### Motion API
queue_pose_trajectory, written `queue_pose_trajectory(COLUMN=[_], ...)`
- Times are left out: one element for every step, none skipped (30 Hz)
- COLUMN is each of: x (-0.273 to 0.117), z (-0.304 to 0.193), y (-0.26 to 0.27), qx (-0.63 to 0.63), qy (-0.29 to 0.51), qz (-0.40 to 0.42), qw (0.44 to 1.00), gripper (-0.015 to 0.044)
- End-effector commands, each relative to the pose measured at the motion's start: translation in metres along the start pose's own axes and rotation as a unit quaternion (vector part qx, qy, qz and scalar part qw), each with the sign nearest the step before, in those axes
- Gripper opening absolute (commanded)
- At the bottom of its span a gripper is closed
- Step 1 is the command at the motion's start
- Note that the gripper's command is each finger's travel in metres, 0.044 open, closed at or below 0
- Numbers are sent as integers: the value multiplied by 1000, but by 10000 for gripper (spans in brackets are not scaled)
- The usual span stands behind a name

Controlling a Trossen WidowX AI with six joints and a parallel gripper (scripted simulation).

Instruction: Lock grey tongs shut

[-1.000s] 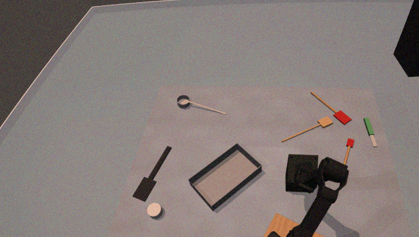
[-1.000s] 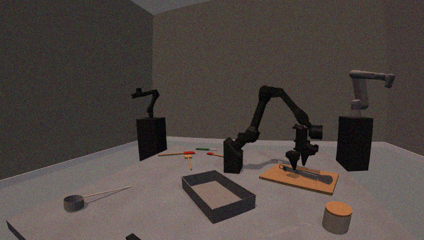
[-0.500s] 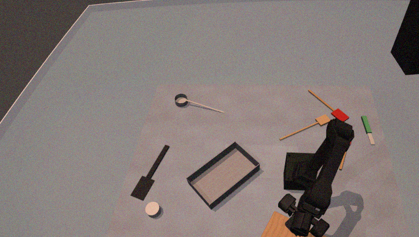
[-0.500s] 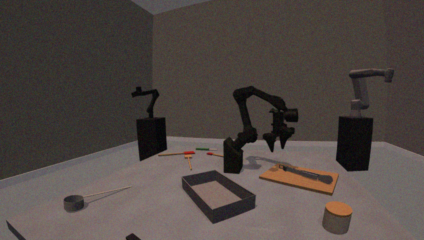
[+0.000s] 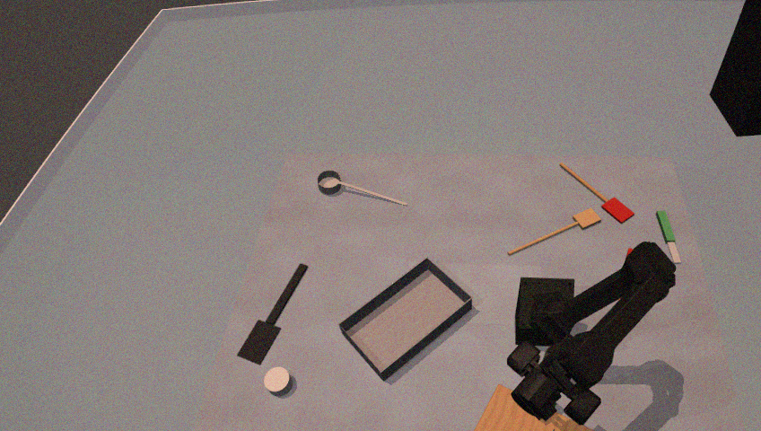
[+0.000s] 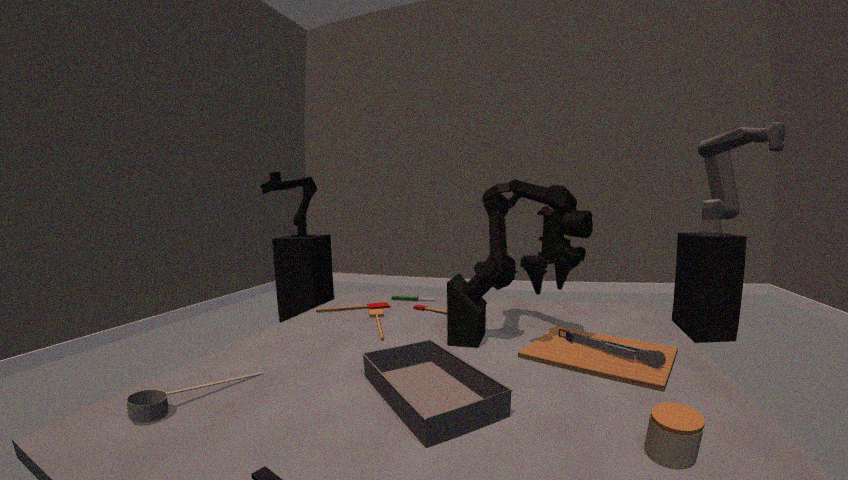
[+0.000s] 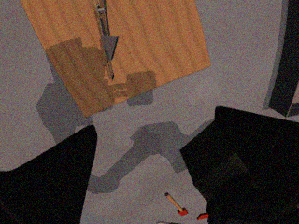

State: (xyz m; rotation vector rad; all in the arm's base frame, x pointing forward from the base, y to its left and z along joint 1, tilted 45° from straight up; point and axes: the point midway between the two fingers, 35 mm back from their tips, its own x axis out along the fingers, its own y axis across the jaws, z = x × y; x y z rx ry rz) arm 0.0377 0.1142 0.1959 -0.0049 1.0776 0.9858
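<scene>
The grey tongs [image 6: 652, 356] [image 7: 110, 46] lie on the wooden board [image 5: 491, 410] [image 6: 538, 352] [image 7: 173, 33]. Their two arms look close together along their length; the lock inside the hinge is hidden. The top view does not show the tongs. My gripper [image 5: 552, 383] [image 6: 548, 290] [image 7: 157, 121] is open and empty, fingers pointing down, well above the table and apart from the tongs. The roasting tin [image 5: 384, 294] [image 6: 470, 420] [image 7: 282, 70] stands on the table with nothing across it.
A lidded jar [image 5: 276, 379] [image 6: 674, 443] stands near the board in the exterior view. A black spatula [image 5: 258, 341], a small round pan [image 5: 329, 182] [image 6: 147, 407] and a red-headed spatula [image 5: 617, 209] [image 6: 378, 305] lie farther off. Two other arms stand on black pedestals [image 6: 303, 273] [image 6: 708, 285] behind.
</scene>
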Motion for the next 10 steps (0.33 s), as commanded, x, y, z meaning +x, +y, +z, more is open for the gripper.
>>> queue_pose_trajectory(x=[-11,-15,-17,-19,-19,-19,-19,-19,-19,-19], z=[4,6,7,8,8,8,8,8,8,8], y=[6,7,9,10,10,10,10,10,10,10], qx=[8,11,14,16,17,17,17,17,17,17], qy=[-5,-8,-12,-14,-15,-15,-15,-15,-15,-15], qz=[10,13,16,18,18,18,18,18,18,18], qw=[1000,1000,1000,1000,1000,1000,1000,1000,1000,1000], gripper=[440,440,440,440,440,440,440,440,440,440])
